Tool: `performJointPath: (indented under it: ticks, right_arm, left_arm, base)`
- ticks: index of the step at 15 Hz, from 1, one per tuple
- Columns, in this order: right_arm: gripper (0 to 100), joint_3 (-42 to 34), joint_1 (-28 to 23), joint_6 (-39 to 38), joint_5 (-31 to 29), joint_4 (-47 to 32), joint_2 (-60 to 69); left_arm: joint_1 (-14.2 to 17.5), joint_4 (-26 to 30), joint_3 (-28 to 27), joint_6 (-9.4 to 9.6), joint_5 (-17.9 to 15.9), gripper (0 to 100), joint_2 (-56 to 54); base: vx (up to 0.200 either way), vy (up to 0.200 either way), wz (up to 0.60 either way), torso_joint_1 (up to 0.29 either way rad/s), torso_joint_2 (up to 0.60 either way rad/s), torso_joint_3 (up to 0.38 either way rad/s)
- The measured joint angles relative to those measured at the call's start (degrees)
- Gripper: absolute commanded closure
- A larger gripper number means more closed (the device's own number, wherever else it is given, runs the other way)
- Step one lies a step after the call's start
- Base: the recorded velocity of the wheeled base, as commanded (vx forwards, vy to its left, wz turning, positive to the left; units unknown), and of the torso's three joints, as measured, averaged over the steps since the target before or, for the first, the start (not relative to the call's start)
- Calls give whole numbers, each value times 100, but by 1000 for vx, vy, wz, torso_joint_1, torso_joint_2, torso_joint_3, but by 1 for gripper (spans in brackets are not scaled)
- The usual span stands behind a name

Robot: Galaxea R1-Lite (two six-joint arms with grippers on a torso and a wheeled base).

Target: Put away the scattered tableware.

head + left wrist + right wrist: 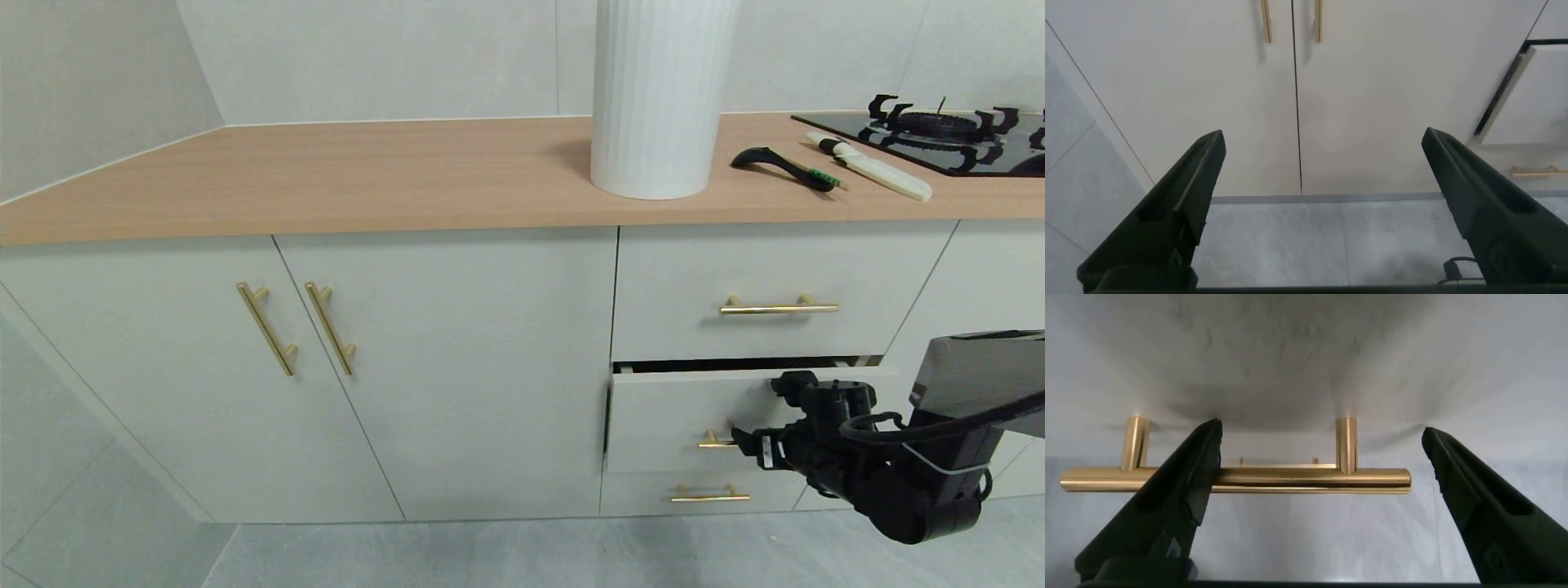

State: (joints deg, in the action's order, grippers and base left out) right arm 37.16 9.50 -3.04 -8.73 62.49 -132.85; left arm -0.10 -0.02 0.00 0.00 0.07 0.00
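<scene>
Plainly, in the head view the step in hand looks to be drawing out the middle drawer [678,408], which stands slightly ajar under the right part of the surface [367,180]. The scattered tableware, a black-handled utensil [784,167] and a white knife-like piece [873,170], lies far right on that surface, between a tall white vase [657,98] and the hob [939,135]. The right arm comes in low from the right, forearm roughly level, with the right claw [739,441] at the drawer's brass handle [712,443]. From the left wrist, the left claw [1321,139] hangs with fingers wide apart, holding nothing, facing the cabinet doors [1372,98] left of the drawers. From the right wrist, that claw's fingers are also spread, not clamped, and the bar runs along the line of their opening. A firmer pull probably needs the wrist turned so the fingers close across the bar, midway between its posts [1346,441], then a straight, level draw.
</scene>
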Motion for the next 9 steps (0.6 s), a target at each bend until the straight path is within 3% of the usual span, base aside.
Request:
performJointPath:
  ticks: [5,9]
  right_arm:
    - [0,-268,-7,-5,369,-1454,1543]
    - [0,-295,260,-62,345,-1802,2604]
  left_arm:
    - [0,0,0,0,0,0,0]
    - [0,0,-2,0,0,0,0]
  base:
    - [0,0,0,0,0,0]
    - [0,0,0,0,0,0]
